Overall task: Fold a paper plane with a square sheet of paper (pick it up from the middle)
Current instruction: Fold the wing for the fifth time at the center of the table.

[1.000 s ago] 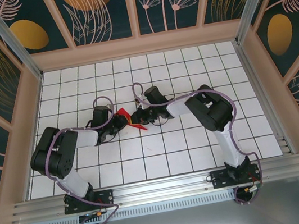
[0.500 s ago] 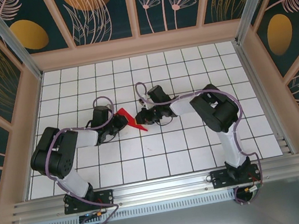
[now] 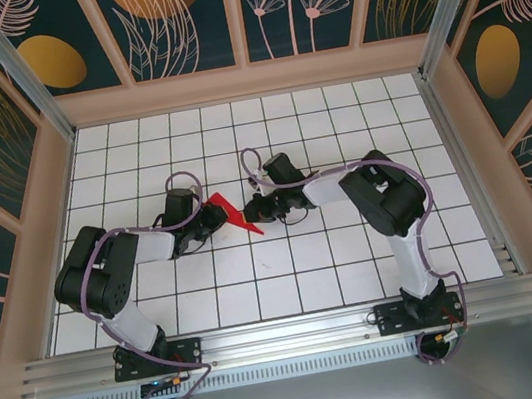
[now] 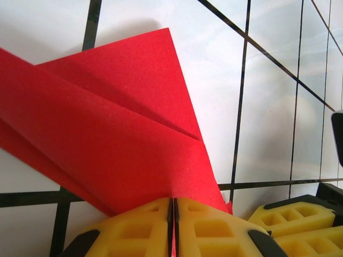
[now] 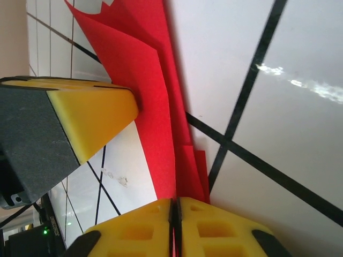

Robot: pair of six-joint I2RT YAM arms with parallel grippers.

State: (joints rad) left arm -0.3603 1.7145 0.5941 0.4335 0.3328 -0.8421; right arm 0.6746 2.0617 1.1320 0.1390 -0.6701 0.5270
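Observation:
The square sheet of paper [image 3: 231, 213] is bright red and folded into a narrow pointed shape with creased layers, lying low over the white grid table [image 3: 290, 287] between the two arms. My left gripper [image 3: 210, 218] is shut on its left edge; in the left wrist view the red layers [image 4: 118, 134] run into the closed yellow pads [image 4: 172, 206]. My right gripper [image 3: 253, 207] is shut on the opposite end, and the right wrist view shows the stacked folds [image 5: 155, 107] entering its closed pads [image 5: 174, 206]. The left fingers [image 5: 91, 118] press the paper from the other side.
Black grid lines cross the white tabletop. Wooden walls [image 3: 247, 81] with dark floral panels enclose the table at the back and both sides. An aluminium rail [image 3: 288, 336] runs along the near edge by the arm bases.
The right gripper has drawn back slightly to the right and its jaws have closed further. The red paper between the grippers still lies in the same pointed shape.

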